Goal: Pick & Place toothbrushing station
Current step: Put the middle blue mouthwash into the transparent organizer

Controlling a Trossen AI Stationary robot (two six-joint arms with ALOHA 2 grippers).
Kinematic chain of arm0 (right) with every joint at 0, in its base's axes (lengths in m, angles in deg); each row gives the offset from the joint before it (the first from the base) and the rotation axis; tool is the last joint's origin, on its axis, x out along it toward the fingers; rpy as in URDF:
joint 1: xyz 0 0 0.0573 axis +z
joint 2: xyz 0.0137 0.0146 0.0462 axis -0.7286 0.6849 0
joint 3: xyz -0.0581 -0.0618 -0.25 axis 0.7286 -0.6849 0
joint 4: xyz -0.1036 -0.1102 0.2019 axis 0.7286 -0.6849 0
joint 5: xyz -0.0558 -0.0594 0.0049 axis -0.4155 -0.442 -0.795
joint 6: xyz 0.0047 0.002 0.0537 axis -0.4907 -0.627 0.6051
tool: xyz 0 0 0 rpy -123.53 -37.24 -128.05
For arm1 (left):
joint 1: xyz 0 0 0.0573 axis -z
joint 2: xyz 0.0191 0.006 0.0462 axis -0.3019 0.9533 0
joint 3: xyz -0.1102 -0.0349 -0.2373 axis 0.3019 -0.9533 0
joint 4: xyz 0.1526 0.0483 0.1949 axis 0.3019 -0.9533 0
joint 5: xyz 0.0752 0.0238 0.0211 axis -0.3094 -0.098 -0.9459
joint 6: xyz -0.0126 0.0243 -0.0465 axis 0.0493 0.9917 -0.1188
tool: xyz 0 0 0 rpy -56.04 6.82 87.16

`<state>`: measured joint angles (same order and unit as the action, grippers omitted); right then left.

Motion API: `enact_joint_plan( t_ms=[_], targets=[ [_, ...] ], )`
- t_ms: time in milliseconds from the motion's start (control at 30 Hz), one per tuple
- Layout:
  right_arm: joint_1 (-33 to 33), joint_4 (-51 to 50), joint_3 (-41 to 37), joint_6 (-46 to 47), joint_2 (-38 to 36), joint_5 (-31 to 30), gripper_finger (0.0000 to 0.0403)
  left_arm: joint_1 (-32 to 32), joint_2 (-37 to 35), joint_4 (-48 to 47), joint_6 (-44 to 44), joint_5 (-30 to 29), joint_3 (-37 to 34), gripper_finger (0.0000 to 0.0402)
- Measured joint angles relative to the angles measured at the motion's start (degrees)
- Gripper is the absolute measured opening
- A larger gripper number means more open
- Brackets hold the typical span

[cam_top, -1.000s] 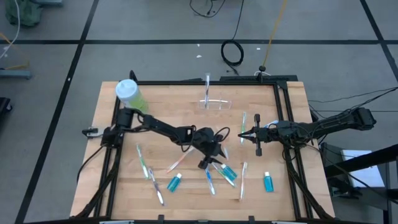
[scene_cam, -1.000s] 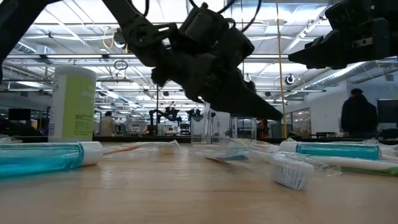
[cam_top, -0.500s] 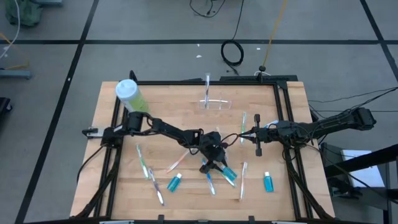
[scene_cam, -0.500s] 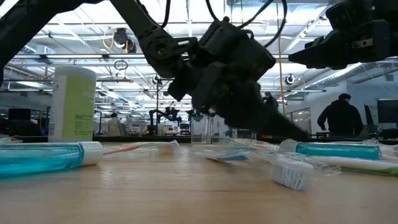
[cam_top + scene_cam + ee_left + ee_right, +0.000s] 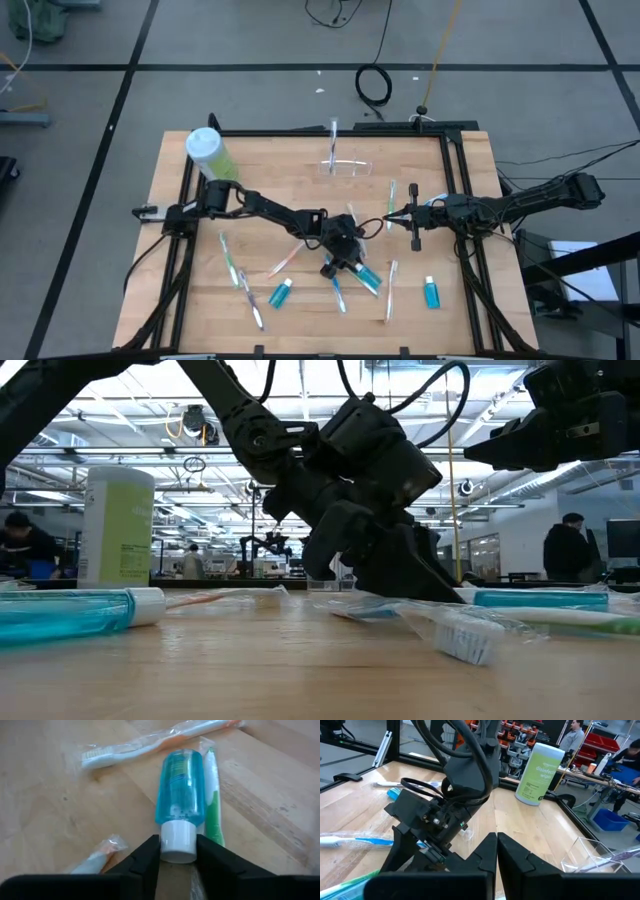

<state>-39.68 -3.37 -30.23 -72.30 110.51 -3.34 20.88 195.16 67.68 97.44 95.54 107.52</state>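
My left gripper is down at the table's middle, shut on the white cap of a teal tube that lies flat on the wood; the tube also shows in the high view. A green toothbrush lies along the tube's side. Two other teal tubes and several wrapped toothbrushes lie scattered on the near half. The clear cup lies at the far middle, with a toothbrush at it. My right gripper is shut and empty, above the table right of centre. My left gripper pinches the tube's white cap between its two fingers, one finger on each side of it. The fingers slant down from the table's far left and point along the tube. The tube lies flat on the table.
A tall green bottle with a white cap stands at the far left corner. A wrapped white and orange toothbrush lies just beyond the tube. A black frame runs round the table top. People show in the room behind.
My left gripper has gone down and a little toward the table's near right, onto the teal tube. My right gripper has kept still.
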Motion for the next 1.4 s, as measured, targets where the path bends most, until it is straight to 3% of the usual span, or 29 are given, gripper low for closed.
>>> enact_joint_plan(
  t_ms=[133,267,433,733,933,1033,1200,1400],
  targets=[
    [0.0,0.0,0.0,0.0,0.0,0.0,0.0006,-0.3,0.0,0.6,-3.8,0.1,0.0,0.0091],
    [0.0,-0.1,0.0,0.0,0.0,0.0,0.0006,-0.6,0.0,0.6,-4.3,-0.1,0.0,0.0107],
    [0.0,-1.5,0.0,0.0,0.0,0.0,0.0006,-0.6,-3.1,-2.5,0.4,-1.9,-0.1,0.0106],
    [0.0,-1.7,0.0,0.0,0.0,0.0,0.0006,-0.7,-15.0,-20.8,16.2,-24.7,-0.1,0.0094],
    [0.0,-1.6,0.0,-0.1,0.0,0.0,0.0006,-1.0,-23.3,-31.6,29.5,-47.0,-0.1,0.0098],
    [0.0,-1.6,0.0,-0.2,0.0,0.0,0.0006,-2.6,-26.4,-32.8,40.3,-55.0,-0.1,0.0095],
    [0.0,-1.3,0.0,-0.1,0.0,0.0,0.0006,-6.9,-28.2,-29.8,61.7,-59.0,-0.1,0.0094],
    [0.0,-1.3,0.0,-0.1,0.0,0.0,0.0006,-13.8,-27.2,-27.0,72.4,-60.9,-0.1,0.0094]
  ],
)
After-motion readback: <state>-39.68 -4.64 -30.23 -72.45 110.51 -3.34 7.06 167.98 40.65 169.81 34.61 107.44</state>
